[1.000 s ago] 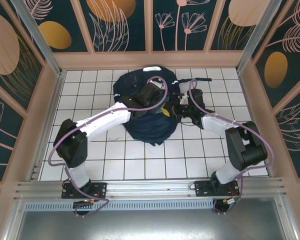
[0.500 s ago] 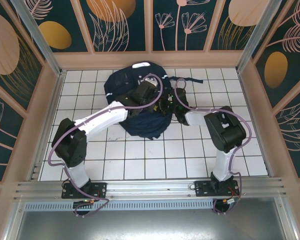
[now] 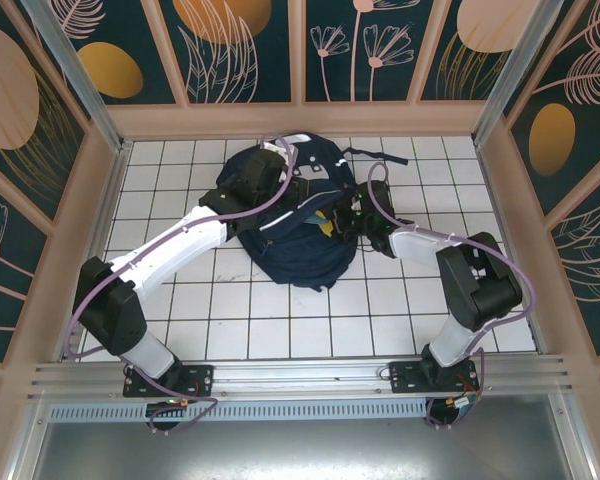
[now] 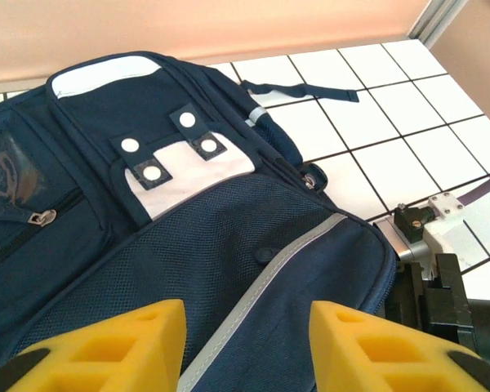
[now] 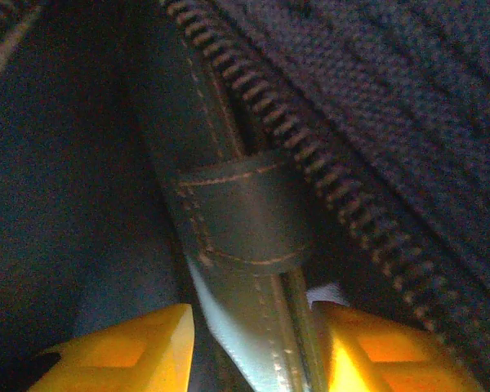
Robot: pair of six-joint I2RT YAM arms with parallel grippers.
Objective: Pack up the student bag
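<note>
Backpack of dark navy fabric (image 3: 300, 265) lies under the left gripper (image 4: 245, 327), fingers parted, empty. Right gripper (image 5: 249, 327) fingers straddle a blue-green stitched item inside the open backpack; grip unclear.

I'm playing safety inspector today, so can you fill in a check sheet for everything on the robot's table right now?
Surface: white tiled table, no spills seen.
Job's things: student bag lying at the back middle, one strap trailing onto the tiles; a blue-green stitched item inside the bag.
Clutter: nothing seen.
Grippers: left gripper open above the bag, holding nothing. Right gripper is close against the bag's zip with the stitched item between its fingers; whether it pinches the item cannot be told.
Cables: purple cable along each arm, looping near the bag.
Surroundings: panel walls with flower pictures; metal rail at the near edge.
</note>
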